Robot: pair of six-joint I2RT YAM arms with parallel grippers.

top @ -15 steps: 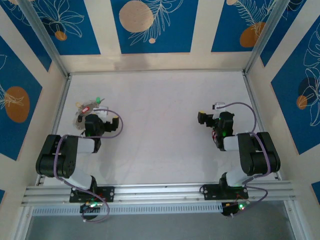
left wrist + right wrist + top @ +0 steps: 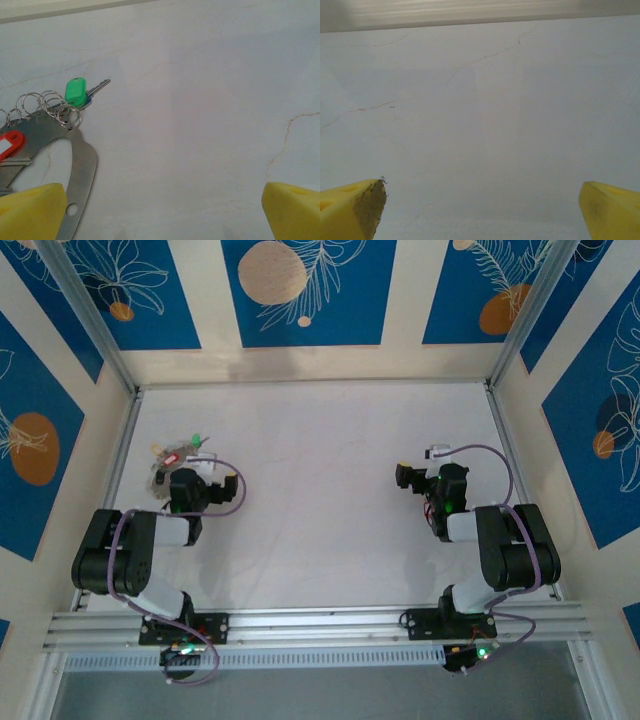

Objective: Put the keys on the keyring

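The table [image 2: 330, 430] is a white, marble-like slab with thin brownish hairline veins, seen close in both wrist views [image 2: 485, 115]. A low pale wall borders its far edge. Everything on it lies in the left rear part. The keyring [image 2: 84, 165] lies flat there, a curved silvery metal band with small holes and several wire split rings [image 2: 50, 102] along its upper edge. Just beside those rings lies a green-tagged key [image 2: 76, 91], its blade pointing away toward the far right. A red-tagged key [image 2: 10, 144] rests over the band's left part, its tag showing a white label.
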